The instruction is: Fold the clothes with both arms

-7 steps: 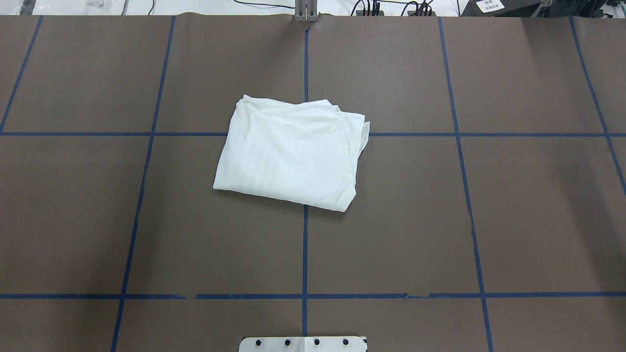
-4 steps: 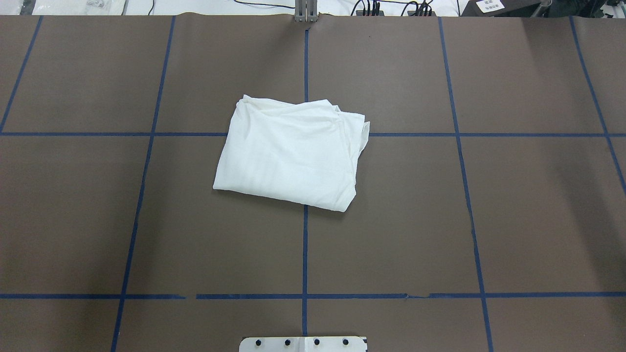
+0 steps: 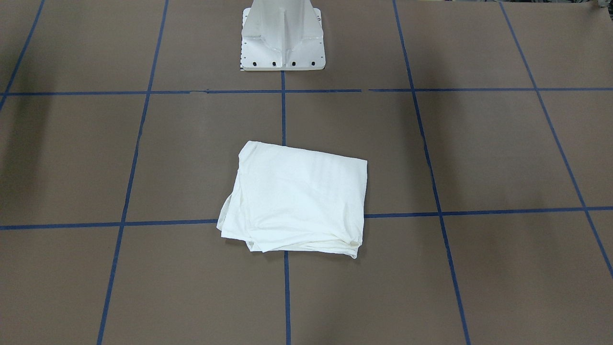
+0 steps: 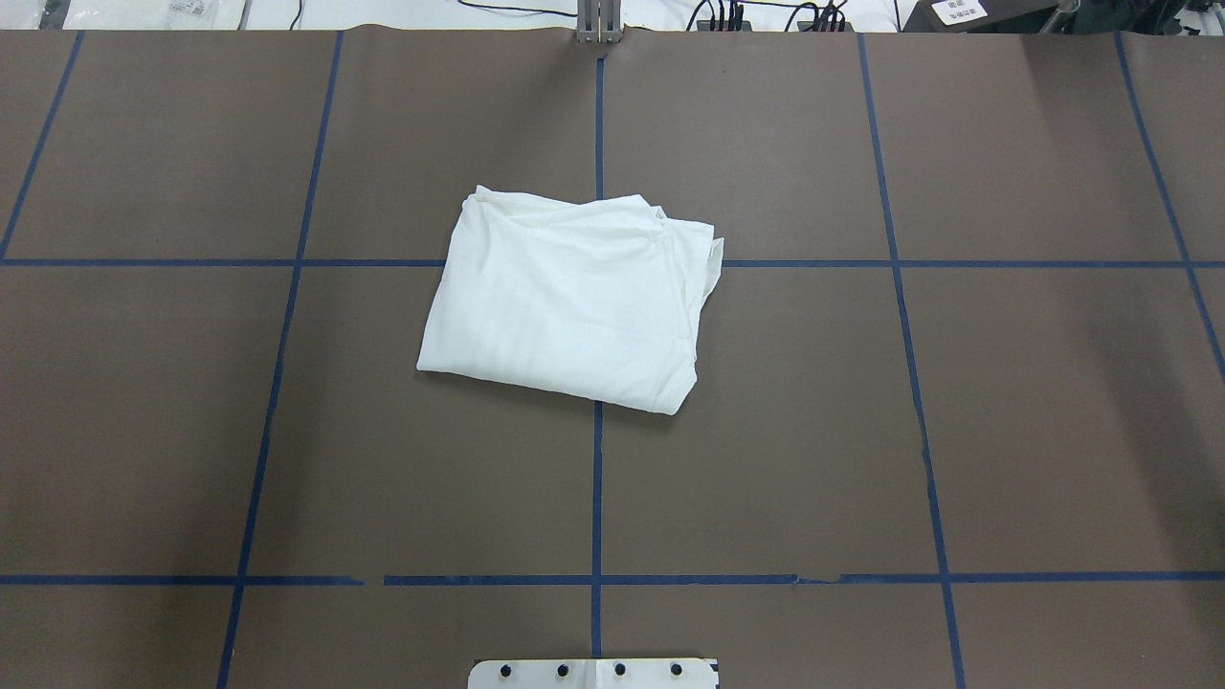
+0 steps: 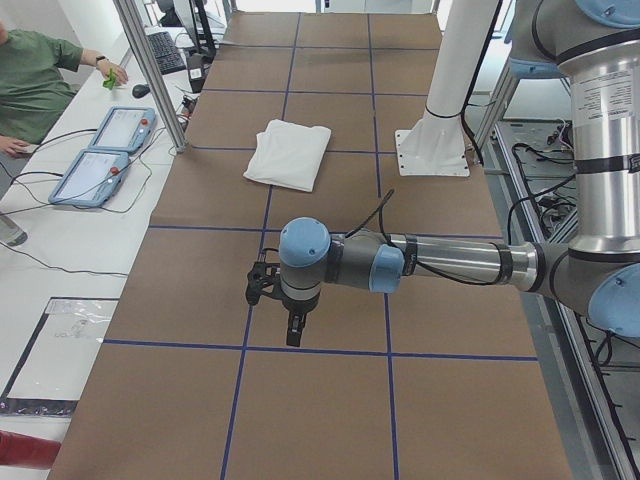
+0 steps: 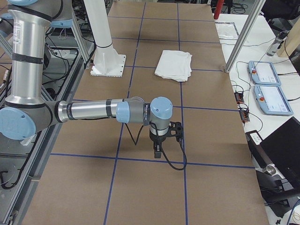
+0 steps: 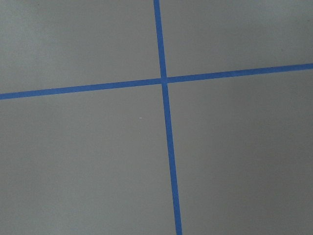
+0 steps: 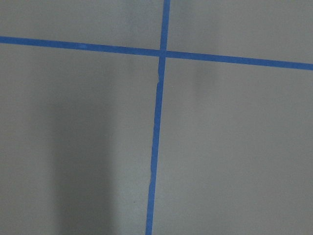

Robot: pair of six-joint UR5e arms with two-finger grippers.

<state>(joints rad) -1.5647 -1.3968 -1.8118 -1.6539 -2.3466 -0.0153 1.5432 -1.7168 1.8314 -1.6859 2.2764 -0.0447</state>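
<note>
Far from both jaws, whose opening I cannot tell, lies the shirt point(image 4: 574, 301).

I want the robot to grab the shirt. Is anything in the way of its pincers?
Nothing visible. Between the left pincer, the right pincer and the folded shirt lies only bare table with blue tape lines. The white pedestal stands off to one side.
</note>
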